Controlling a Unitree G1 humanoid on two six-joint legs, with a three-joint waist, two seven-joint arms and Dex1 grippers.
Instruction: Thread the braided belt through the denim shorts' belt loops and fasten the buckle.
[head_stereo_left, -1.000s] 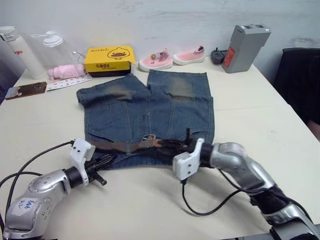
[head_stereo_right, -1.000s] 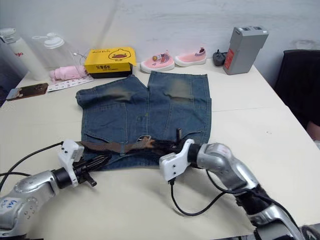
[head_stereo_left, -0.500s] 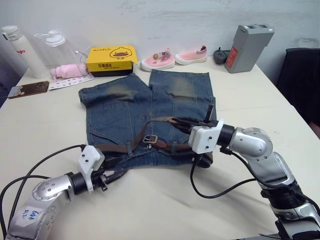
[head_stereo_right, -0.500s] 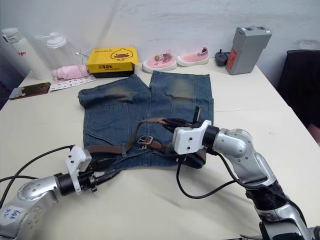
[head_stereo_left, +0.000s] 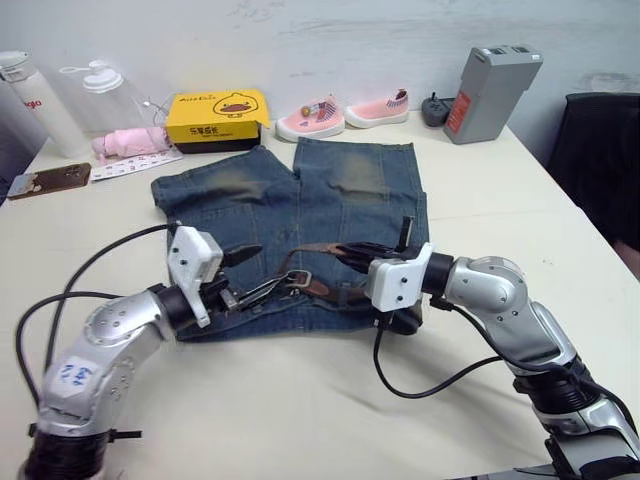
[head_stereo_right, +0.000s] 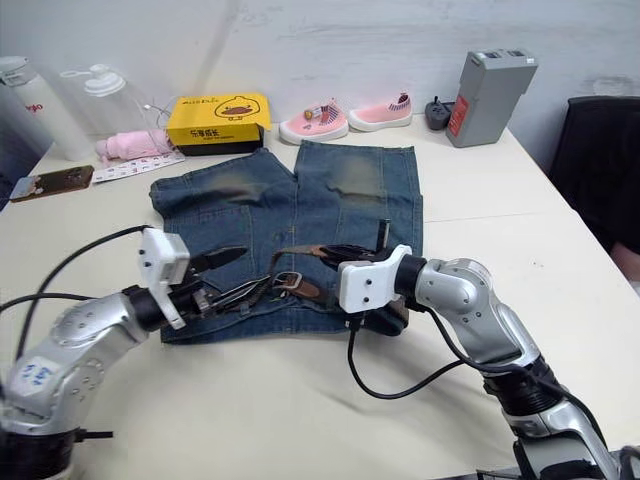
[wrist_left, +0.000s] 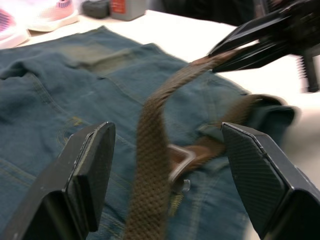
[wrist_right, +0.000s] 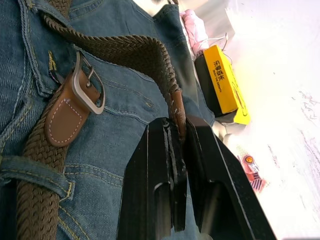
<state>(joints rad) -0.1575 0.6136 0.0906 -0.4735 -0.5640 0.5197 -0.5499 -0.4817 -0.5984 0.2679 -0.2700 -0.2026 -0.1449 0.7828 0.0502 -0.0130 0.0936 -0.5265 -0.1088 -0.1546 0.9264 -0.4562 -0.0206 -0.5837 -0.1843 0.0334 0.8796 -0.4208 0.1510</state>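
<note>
The denim shorts (head_stereo_left: 300, 205) lie flat on the table, waistband nearest me. The braided belt (head_stereo_left: 320, 247) runs along the waistband and arches up over the denim. Its silver buckle (head_stereo_left: 297, 280) rests near the middle of the waistband, also clear as the buckle (wrist_right: 85, 90). My right gripper (head_stereo_left: 352, 250) is shut on the belt's leather tip (wrist_right: 177, 112). My left gripper (head_stereo_left: 248, 272) stands open just left of the buckle. Between its fingers (wrist_left: 87, 180) the belt strap (wrist_left: 150, 160) rises untouched. A belt loop (wrist_right: 35, 170) crosses the belt.
Along the table's far edge stand a yellow box (head_stereo_left: 218, 118), two pink shoes (head_stereo_left: 340, 115), a grey case (head_stereo_left: 490, 92), bottles (head_stereo_left: 40, 95) and a pink cloth (head_stereo_left: 130, 143). A phone (head_stereo_left: 50, 180) lies at the left. Black cables trail from both wrists.
My left gripper has opened and moved up onto the shorts toward the buckle. My right gripper has lifted the belt tip off the waistband, raising the strap into an arch.
</note>
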